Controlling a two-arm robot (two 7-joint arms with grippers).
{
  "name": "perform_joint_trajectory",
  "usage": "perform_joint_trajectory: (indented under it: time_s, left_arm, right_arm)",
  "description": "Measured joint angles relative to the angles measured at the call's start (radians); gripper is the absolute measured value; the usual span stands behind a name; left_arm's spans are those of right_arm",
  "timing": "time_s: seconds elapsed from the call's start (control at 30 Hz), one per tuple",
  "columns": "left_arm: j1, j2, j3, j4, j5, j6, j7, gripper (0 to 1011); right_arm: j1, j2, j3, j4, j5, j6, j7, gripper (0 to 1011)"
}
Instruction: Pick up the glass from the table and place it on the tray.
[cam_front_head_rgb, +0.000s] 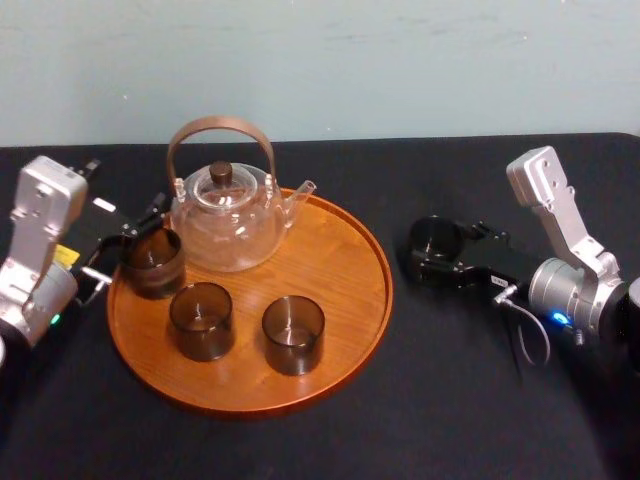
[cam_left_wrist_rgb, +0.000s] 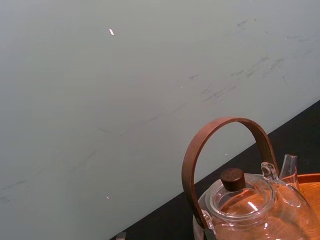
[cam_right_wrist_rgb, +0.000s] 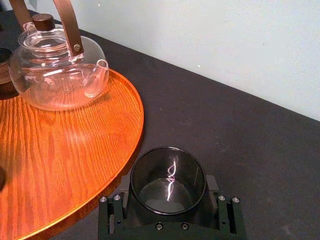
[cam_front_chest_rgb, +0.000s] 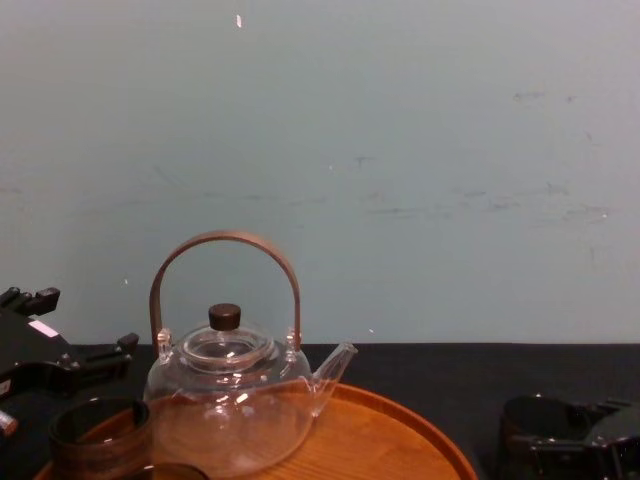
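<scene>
A dark smoky-brown glass (cam_right_wrist_rgb: 168, 172) stands upright on the black table (cam_front_head_rgb: 460, 400), just right of the round wooden tray (cam_front_head_rgb: 250, 405). My right gripper (cam_front_head_rgb: 432, 252) reaches in from the right and its two black fingers (cam_right_wrist_rgb: 125, 192) press against the glass on both sides. The same glass (cam_front_chest_rgb: 533, 420) shows at the lower right of the chest view. At the tray's left edge my left gripper (cam_front_head_rgb: 130, 240) stands open beside another brown glass (cam_front_head_rgb: 152, 262) that sits on the tray.
A clear glass teapot (cam_front_head_rgb: 225, 215) with an arched brown handle stands at the back of the tray. Two more brown glasses (cam_front_head_rgb: 201, 320) (cam_front_head_rgb: 293, 334) stand near its front. A pale wall rises behind the table.
</scene>
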Motion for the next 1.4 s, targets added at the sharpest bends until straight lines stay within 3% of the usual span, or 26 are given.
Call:
perform_joint_trajectory:
  time_s: [0.33,0.73,1.1,1.4]
  left_arm:
    - [0.000,0.000,0.000,0.000,0.000,0.000,0.000,1001]
    - [0.000,0.000,0.000,0.000,0.000,0.000,0.000,1001]
    - [0.000,0.000,0.000,0.000,0.000,0.000,0.000,1001]
    - [0.000,0.000,0.000,0.000,0.000,0.000,0.000,1001]
  right_arm:
    - [-0.010,0.006,0.010,-0.013,0.007,-0.005,0.010,898]
    - [-0.009,0.039,0.019,-0.080,0.031,-0.032,0.071,898]
    - [0.040,0.031,-0.035,-0.097,0.039,-0.058,0.127,898]
    - [0.086,0.002,-0.090,-0.067,0.038,-0.071,0.149,898]
